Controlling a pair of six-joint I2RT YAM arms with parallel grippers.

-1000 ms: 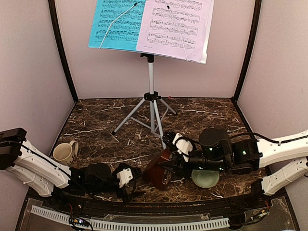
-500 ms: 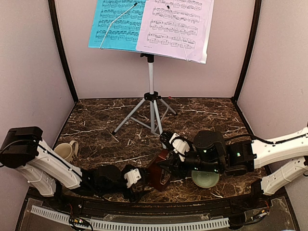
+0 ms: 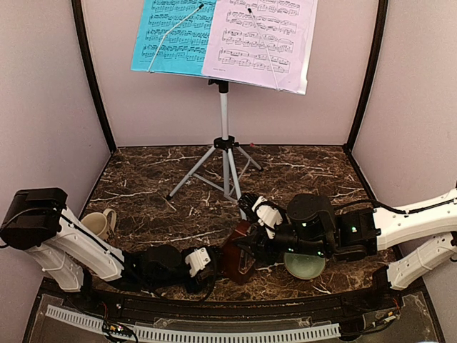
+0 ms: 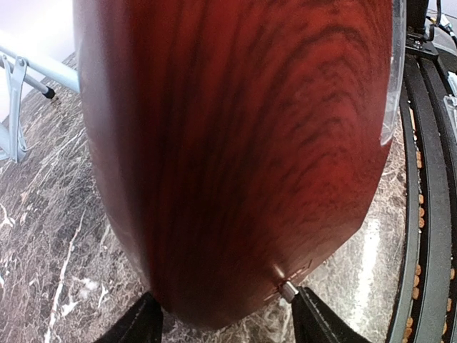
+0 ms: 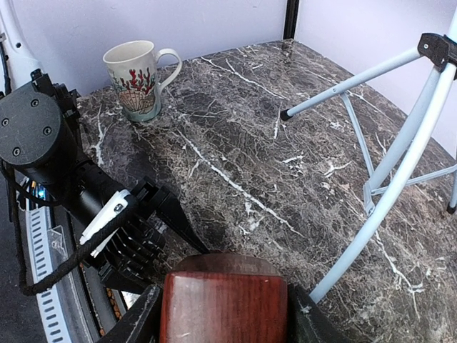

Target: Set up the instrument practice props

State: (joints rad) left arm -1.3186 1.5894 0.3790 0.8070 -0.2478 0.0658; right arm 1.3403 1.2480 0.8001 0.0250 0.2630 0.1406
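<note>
Metronome (image 3: 238, 254) at lower centre of top view, near front edge of marble table (image 3: 300, 175), just left of green bowl (image 3: 303, 266). Right gripper (image 5: 225, 314) pinching it, finger on either side of wood body. Left gripper (image 4: 225, 327) straddles its opposite end; clamped or loose, cannot tell. Music stand (image 3: 223, 121) upright at centre back. Blue sheet (image 3: 171, 36) and lilac sheet (image 3: 260, 39) side by side on its desk, top of frame. Mug (image 3: 96, 224) at far left.
</note>
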